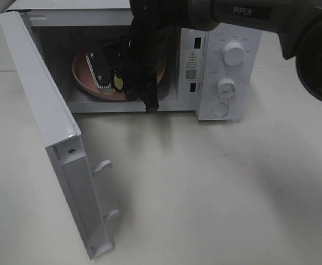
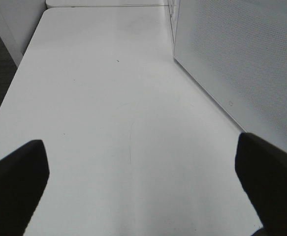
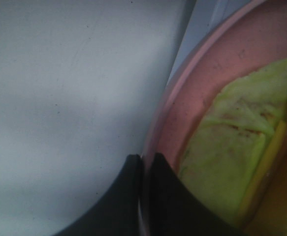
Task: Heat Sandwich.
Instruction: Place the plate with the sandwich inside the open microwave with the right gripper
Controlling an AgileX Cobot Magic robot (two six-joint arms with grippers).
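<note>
The white microwave point(image 1: 227, 33) stands open, its door point(image 1: 45, 127) swung out to the left. My right gripper point(image 1: 108, 74) reaches into the cavity and is shut on the rim of the round pink plate point(image 1: 83, 77). The right wrist view shows the two fingertips pinched on that rim point(image 3: 144, 160). The yellow-green sandwich point(image 3: 227, 157) lies flat on the plate point(image 3: 222, 64), and a small part of it shows beside the gripper point(image 1: 118, 83). My left gripper point(image 2: 143, 187) is open and empty above the bare table and is out of the exterior view.
The microwave's two knobs point(image 1: 233, 54) and round button are on its right panel. The open door juts toward the table's front left. In the left wrist view a white perforated panel point(image 2: 232, 59) stands close by, with the table edge point(image 2: 15, 73) on the other side.
</note>
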